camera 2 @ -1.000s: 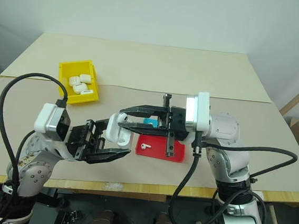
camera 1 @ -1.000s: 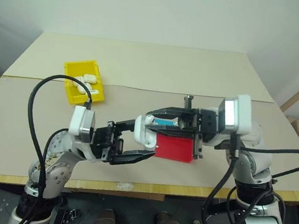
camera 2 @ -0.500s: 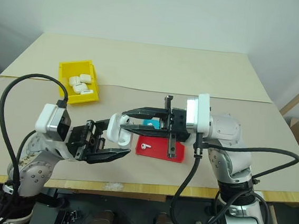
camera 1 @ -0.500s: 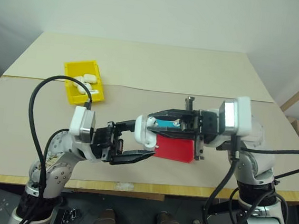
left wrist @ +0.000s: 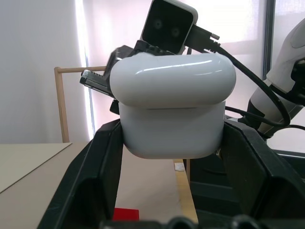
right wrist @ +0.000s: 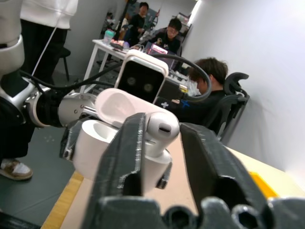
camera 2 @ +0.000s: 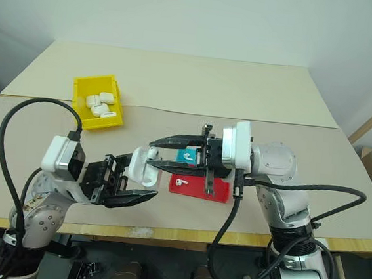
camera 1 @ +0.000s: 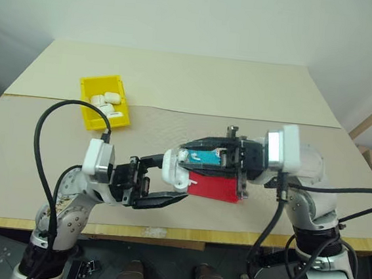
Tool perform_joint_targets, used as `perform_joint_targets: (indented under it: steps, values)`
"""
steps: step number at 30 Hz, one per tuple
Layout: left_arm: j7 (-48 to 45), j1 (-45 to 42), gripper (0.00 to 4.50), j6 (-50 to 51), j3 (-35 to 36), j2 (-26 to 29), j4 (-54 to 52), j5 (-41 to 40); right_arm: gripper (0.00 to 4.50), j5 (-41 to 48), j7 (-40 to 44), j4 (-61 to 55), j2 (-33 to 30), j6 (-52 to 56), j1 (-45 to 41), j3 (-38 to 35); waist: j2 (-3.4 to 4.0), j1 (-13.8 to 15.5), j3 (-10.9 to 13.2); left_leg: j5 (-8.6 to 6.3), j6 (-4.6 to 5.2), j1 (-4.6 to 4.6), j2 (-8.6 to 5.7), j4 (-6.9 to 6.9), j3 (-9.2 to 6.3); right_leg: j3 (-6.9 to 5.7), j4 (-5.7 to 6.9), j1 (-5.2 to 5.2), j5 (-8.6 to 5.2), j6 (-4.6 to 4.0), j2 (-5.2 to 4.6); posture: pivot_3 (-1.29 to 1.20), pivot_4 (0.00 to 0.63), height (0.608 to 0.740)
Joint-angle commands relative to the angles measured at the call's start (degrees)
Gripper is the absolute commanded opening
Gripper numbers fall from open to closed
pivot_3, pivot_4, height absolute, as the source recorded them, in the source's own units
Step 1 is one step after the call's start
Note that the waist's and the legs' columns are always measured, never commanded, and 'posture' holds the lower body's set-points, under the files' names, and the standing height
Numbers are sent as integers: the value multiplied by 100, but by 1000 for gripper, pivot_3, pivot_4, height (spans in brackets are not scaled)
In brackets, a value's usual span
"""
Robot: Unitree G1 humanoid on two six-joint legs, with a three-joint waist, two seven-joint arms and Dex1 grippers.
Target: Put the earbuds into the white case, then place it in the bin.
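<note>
1. The table point(camera 1: 256, 100) carries the yellow bin point(camera 1: 88, 113) at its far left, with several white cases lying inside.
2. The red tray point(camera 2: 217, 189) sits near the front edge with one earbud point(camera 2: 180, 181) on it.
3. The left gripper point(camera 1: 169, 181) clamps the white case point(left wrist: 174, 109), lid open, above the table.
4. The right gripper point(right wrist: 159, 138), jaws partly apart, has a second earbud point(right wrist: 161, 128) between its fingers at the case's mouth.

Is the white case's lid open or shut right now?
Open: the right wrist view shows the white case with its lid flipped up.
</note>
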Motion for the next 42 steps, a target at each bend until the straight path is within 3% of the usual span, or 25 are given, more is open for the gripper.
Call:
perform_joint_targets:
  steps: [1,2,10,16,21,26,33,42]
  values:
    - [-101,-8,2819,-231,123,-27,-90,-32,3029,-14,-8,-73,-16,-195,-1,-94,0,2,0,0,0,-1,0,0,0,0,0,-1,0,0,0,0,150,740]
    - [-119,0,2819,-239,129,-32,-76,-26,3334,18,-8,-76,-26,-178,-2,-105,0,3,0,0,0,-1,0,0,0,0,-1,-1,0,0,0,0,150,740]
    - [-78,-43,2819,-253,109,-33,-79,-12,3334,303,34,-79,-116,-68,-60,-295,0,2,0,0,0,-1,0,0,0,0,0,0,0,0,0,0,150,740]
    - [-57,85,2819,-234,205,124,-165,28,3334,814,-207,295,-656,845,-489,-827,0,4,0,0,0,-1,-1,1,0,0,0,0,0,0,-1,0,150,740]
    - [-17,153,2819,-178,196,229,-314,-4,3334,228,144,999,-1687,1765,-1283,-389,3,1,2,0,1,-2,-1,-1,3,3,-3,-3,0,-1,-1,0,150,740]
    - [-1,192,2819,-158,192,296,-345,-3,3334,-864,554,1716,-2148,2368,-2276,723,7,-17,5,-1,3,0,2,-4,7,6,-3,-7,0,-1,1,0,150,740]
    - [-78,291,2819,-160,227,407,-369,-7,3334,-3210,997,3452,-1748,1094,-3432,2516,8,-8,6,-2,3,-7,1,-4,9,6,-6,-12,0,-1,-1,0,150,740]
    - [-58,433,2819,-132,232,535,-533,-24,3334,-4662,1348,6743,-305,-462,-4710,3325,13,-24,10,-1,2,-23,2,-4,8,5,4,-37,3,-6,-1,0,150,740]
